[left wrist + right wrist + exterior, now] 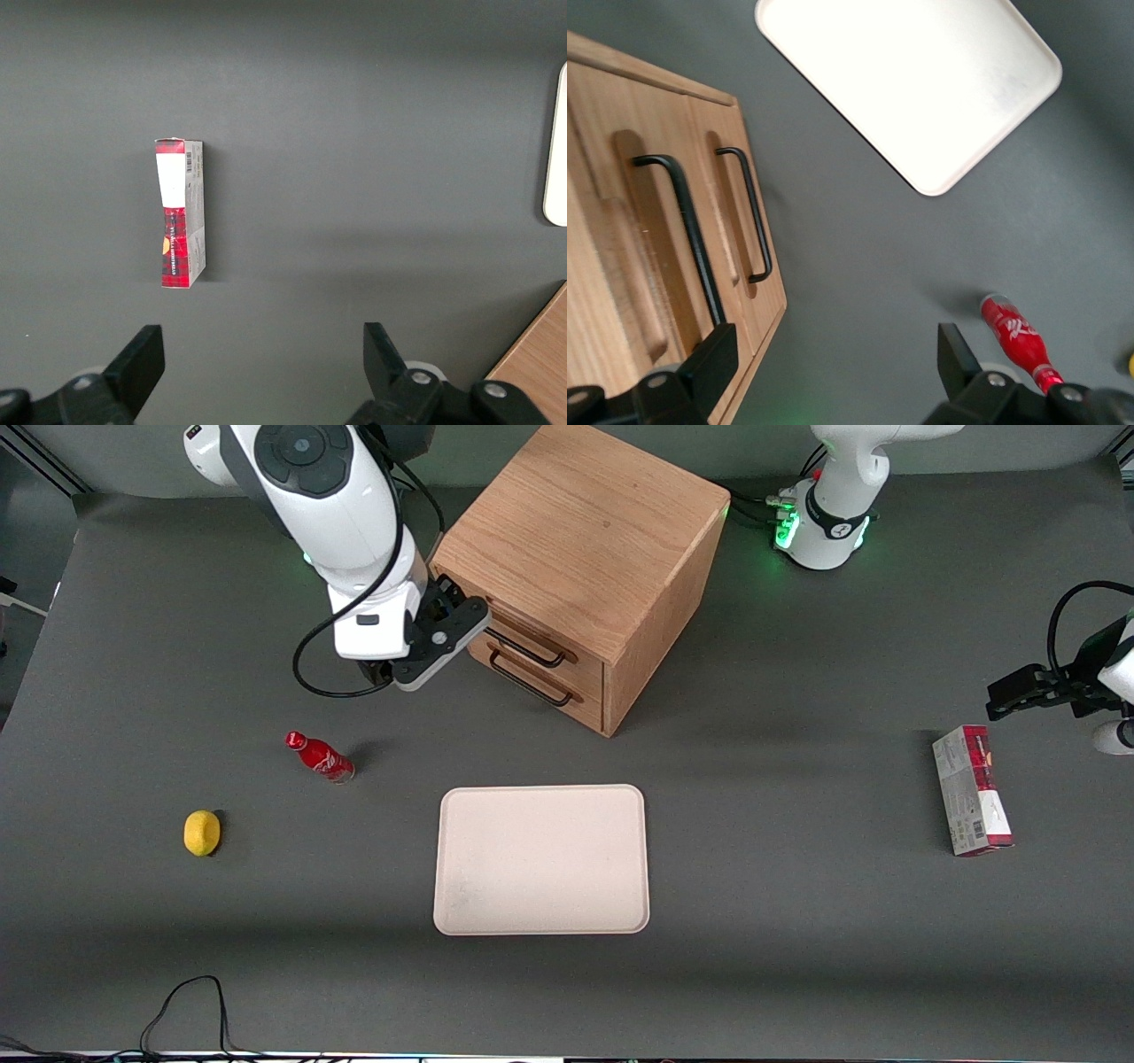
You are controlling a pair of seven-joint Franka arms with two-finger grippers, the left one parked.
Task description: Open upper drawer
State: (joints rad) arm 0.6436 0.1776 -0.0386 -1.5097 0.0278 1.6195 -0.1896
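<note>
The light oak cabinet (585, 549) stands at the back of the table. Its upper drawer (542, 640) carries a long black bar handle (525, 652) and lies flush with the lower drawer (567, 701). My gripper (440, 644) hangs open high above the drawer handles, at the handle's end toward the working arm. In the right wrist view the upper drawer (651, 257) and its handle (691, 239) run down to one finger (713, 363). The gripper (837, 354) holds nothing; only grey table shows between the fingers.
A beige tray (540, 859) lies nearer the front camera than the cabinet. A small red bottle (321, 755) and a yellow lemon (202, 833) lie toward the working arm's end. A red and white carton (972, 802) lies toward the parked arm's end.
</note>
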